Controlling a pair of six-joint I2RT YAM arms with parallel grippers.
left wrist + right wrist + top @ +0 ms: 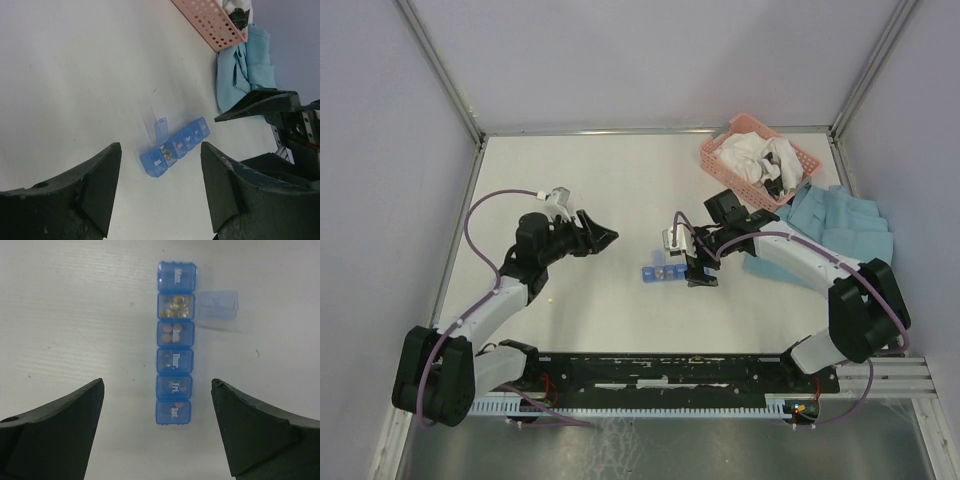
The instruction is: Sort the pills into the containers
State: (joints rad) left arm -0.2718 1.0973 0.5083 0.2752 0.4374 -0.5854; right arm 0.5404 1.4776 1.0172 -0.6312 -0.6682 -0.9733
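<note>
The blue pill-organiser strip (663,271) lies at mid-table. In the right wrist view the strip (174,360) runs away from me. Its second compartment is open, with the lid (216,305) flipped right and several yellowish pills (176,306) inside. The other lids are down, and some show pills through the plastic. My right gripper (157,382) is open and empty, straddling the "Sat." end from above (701,274). My left gripper (608,238) is open and empty, left of the strip and apart from it. The left wrist view shows the strip (186,139) ahead. A tiny yellowish speck (551,297) lies on the table at left.
A pink slatted basket (718,161) holding white cloth stands at the back right. It also shows in the left wrist view (210,22). A blue cloth (840,225) lies right of it, under the right arm. Metal frame posts stand at the far corners.
</note>
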